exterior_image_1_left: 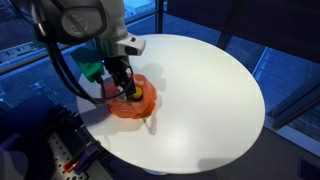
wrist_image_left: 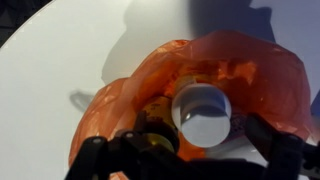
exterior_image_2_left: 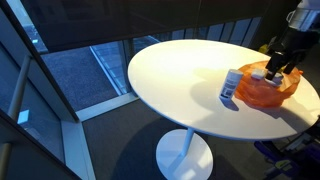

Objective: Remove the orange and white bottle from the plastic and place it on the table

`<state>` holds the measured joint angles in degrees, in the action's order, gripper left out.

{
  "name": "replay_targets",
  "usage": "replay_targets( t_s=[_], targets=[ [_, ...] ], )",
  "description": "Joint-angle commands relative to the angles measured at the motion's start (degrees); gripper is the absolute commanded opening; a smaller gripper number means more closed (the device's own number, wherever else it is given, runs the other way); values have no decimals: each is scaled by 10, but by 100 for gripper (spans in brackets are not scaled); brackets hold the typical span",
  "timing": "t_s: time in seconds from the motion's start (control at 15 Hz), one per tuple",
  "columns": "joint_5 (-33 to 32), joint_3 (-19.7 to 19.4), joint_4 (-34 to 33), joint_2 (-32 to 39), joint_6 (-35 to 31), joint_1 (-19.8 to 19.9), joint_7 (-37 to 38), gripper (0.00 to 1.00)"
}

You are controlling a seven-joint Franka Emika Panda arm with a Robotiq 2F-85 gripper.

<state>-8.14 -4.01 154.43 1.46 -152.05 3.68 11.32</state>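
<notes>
Gripper (exterior_image_1_left: pixel 128 88) over plastic (exterior_image_1_left: pixel 145 108), near table (exterior_image_1_left: pixel 210 90) edge

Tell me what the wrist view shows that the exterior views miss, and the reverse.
Wrist only: a close top-down look at the bottle and its white cap, inside the bag. Exterior only: the arm, the pedestal, and a pale bottle standing on the table beside the bag. Both: bag, table, and the gripper over the bag.
</notes>
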Motion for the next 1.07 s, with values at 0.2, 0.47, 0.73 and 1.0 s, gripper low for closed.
replay_targets(
  t_s=[0.2,0.47,0.73,1.0],
  targets=[
    [-56,-5,9,10,-38,-3,6,96],
    [-69,-5,17,-1,-38,-4,9,82],
    [-81,-4,23,-15,-30,-5,16,45],
    [-83,-1,27,-47,-18,-4,30,20]
  ],
)
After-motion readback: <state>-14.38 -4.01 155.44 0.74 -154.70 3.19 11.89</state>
